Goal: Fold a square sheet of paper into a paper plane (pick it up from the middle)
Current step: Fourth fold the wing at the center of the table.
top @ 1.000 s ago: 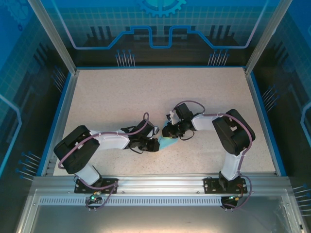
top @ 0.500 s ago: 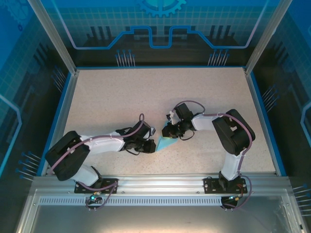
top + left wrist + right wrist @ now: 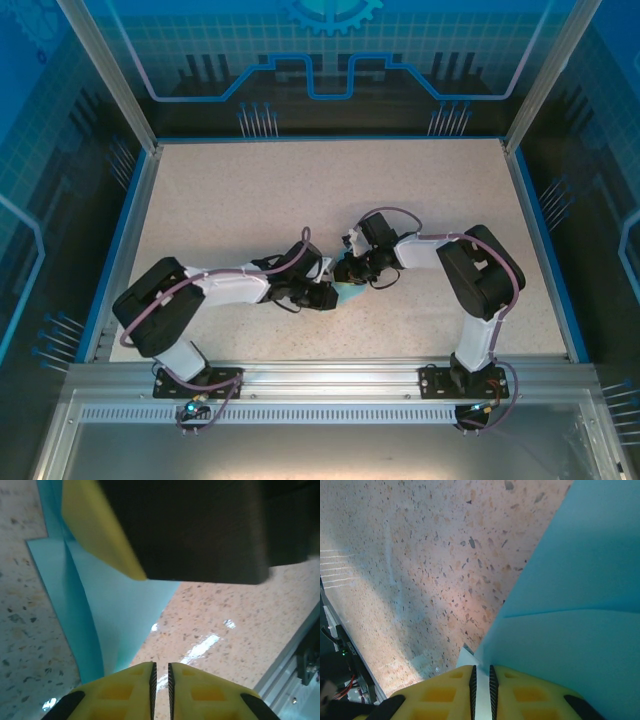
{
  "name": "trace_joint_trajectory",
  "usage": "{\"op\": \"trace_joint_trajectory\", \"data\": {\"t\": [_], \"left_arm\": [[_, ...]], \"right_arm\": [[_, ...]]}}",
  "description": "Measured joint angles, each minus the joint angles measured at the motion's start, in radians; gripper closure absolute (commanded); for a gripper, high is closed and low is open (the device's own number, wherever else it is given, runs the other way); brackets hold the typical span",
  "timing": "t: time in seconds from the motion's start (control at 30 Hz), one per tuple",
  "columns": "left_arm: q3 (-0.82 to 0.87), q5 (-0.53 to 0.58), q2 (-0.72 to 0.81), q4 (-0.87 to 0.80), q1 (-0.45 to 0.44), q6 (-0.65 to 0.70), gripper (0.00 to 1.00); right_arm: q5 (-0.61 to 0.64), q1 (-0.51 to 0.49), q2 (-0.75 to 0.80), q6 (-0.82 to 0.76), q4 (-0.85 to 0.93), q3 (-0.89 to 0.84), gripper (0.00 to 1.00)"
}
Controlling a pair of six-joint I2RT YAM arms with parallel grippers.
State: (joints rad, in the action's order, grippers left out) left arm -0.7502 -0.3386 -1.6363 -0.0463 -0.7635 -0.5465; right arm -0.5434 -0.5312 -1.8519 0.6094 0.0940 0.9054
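Observation:
The sheet of paper [image 3: 349,293] is light blue and folded, with creases, and lies low over the table between the two grippers. My right gripper [image 3: 347,272] is shut on its upper edge; in the right wrist view the paper [image 3: 570,605] runs into the narrow gap between the jaws of the right gripper [image 3: 481,675]. My left gripper [image 3: 328,297] sits at the paper's left side. In the left wrist view the left gripper [image 3: 160,672] is shut to a thin slit with bare table behind it. There the paper [image 3: 115,625] ends by the left finger, and the right gripper's yellow finger [image 3: 95,525] hangs above.
The speckled beige table [image 3: 300,200] stretches away behind the grippers. A blue rim [image 3: 128,240] borders it on the left and right, and an aluminium rail [image 3: 320,375] with both arm bases runs along the near edge.
The left arm drew back to the left, baring more of the paper, then came right again and now covers the paper's left part. The right gripper has kept its place and grip.

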Motion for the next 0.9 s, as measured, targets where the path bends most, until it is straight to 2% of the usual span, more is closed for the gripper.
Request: {"op": "trace_joint_trajectory", "data": {"t": [0.13, 0.37, 0.9], "left_arm": [[0.001, 0.004, -0.043, 0.006, 0.0, 0.0, 0.83], [0.037, 0.011, -0.026, 0.052, 0.0, -0.001, 0.82], [0.092, 0.061, 0.186, -0.053, 0.011, -0.001, 0.78]], "right_arm": [[0.0, 0.0, 0.0, 0.0, 0.0, 0.0, 0.81], [0.0, 0.0, -0.001, 0.0, 0.0, 0.0, 0.81], [-0.003, 0.001, -0.005, -0.001, 0.014, 0.01, 0.81]]}}
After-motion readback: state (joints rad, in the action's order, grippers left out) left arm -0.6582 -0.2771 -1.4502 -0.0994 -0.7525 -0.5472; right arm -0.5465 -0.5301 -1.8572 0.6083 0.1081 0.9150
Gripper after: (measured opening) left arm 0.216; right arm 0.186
